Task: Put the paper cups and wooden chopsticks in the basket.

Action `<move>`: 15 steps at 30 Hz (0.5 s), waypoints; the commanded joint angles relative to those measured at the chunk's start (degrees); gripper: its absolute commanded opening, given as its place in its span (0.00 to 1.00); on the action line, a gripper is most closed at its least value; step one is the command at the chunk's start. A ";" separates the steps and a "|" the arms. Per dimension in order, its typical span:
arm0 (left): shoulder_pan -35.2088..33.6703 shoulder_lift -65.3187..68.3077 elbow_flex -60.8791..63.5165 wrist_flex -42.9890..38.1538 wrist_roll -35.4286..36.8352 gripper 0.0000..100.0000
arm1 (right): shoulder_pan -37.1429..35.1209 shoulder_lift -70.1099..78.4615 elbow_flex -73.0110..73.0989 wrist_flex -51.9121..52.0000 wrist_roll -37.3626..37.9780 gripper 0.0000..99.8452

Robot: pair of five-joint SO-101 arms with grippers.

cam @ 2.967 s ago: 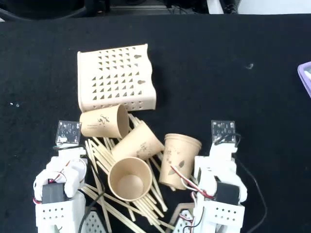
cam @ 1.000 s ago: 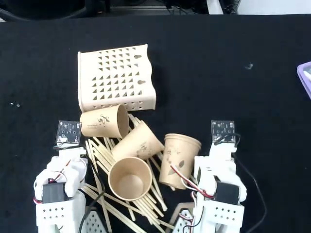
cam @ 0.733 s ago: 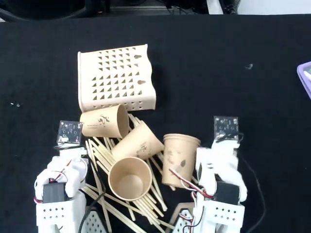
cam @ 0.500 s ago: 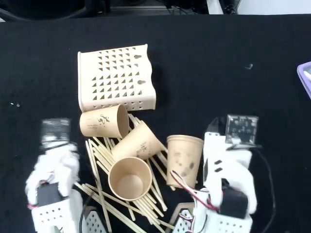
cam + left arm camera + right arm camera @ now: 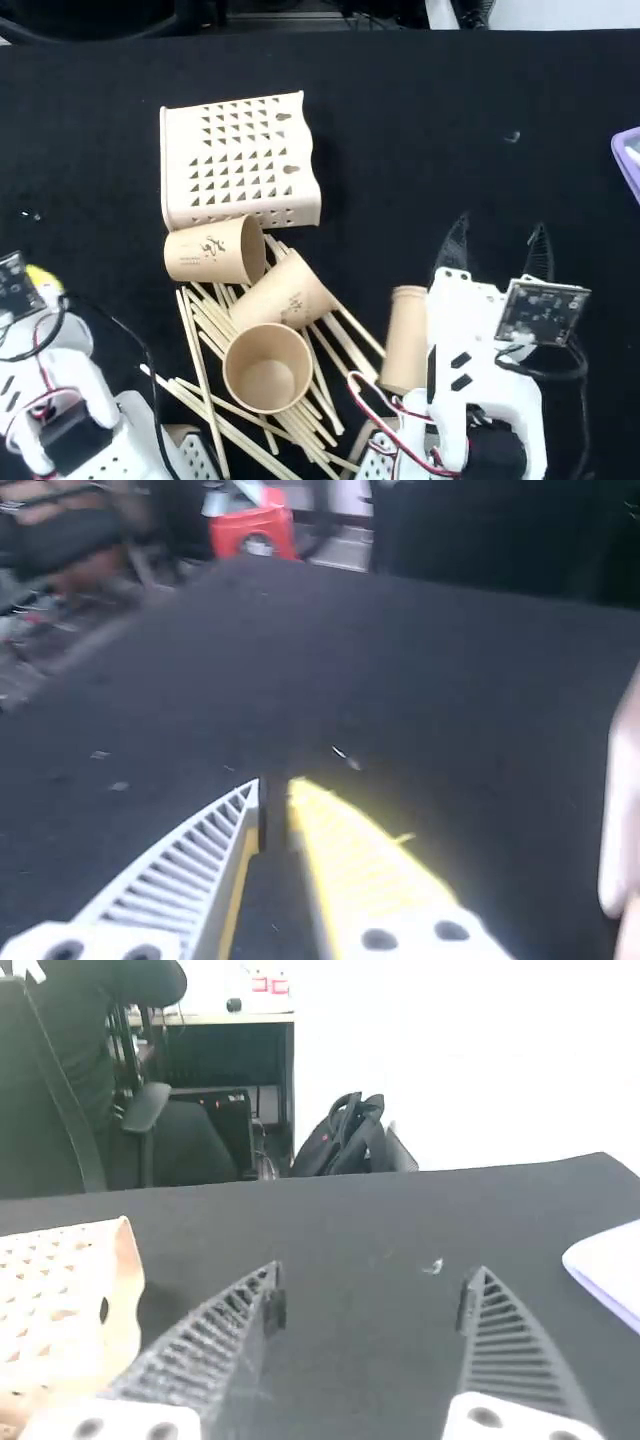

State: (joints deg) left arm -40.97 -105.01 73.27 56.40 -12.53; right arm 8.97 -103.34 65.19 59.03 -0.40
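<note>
Four paper cups lie on the black worktop point(image 5: 450, 120), all outside the basket point(image 5: 240, 160). The basket lies on its side with its perforated wall facing up, on the far side of the clutter.

- first cup point(image 5: 213, 250): on its side, just beside the basket's near edge.
- second cup point(image 5: 290, 292): on its side, tilted, resting over the chopsticks point(image 5: 207, 318).
- third cup point(image 5: 266, 367): open mouth facing up toward the high camera, sitting on the chopsticks.
- fourth cup point(image 5: 405, 338): apart from the other three, seen side-on with its rim toward the far side, just beside the right arm point(image 5: 480, 390). Contact with the arm cannot be told.

The chopsticks form a loose, crossed pile under and around the second and third cups, fanning toward the near edge of the worktop.

The right gripper point(image 5: 500, 222) hovers over bare worktop, well to the side of the basket. Its black fingers are spread wide and nothing is between them. The right wrist view shows the same wide spread of the right gripper point(image 5: 372, 1285), with the basket's corner point(image 5: 60, 1290) off to one side.

The left arm point(image 5: 60, 410) sits at the near corner. The left gripper point(image 5: 272, 785) has its white and yellow fingers nearly together, with only a thin slit between them, and it holds nothing.

A purple object point(image 5: 628, 160) sits at the worktop's far right edge.
</note>
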 commanded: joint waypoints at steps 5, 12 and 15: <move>5.49 0.62 1.54 -1.14 0.62 0.20 | 1.58 -4.26 -6.02 -1.58 0.18 0.29; 8.48 7.38 -7.43 3.87 0.62 0.20 | -6.24 18.07 -25.27 10.29 4.04 0.29; 10.33 19.16 -13.58 5.27 0.79 0.20 | -6.68 33.71 -38.20 18.11 4.75 0.29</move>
State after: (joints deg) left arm -32.88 -95.52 67.82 60.70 -12.26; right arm 3.52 -85.05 40.13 70.64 3.12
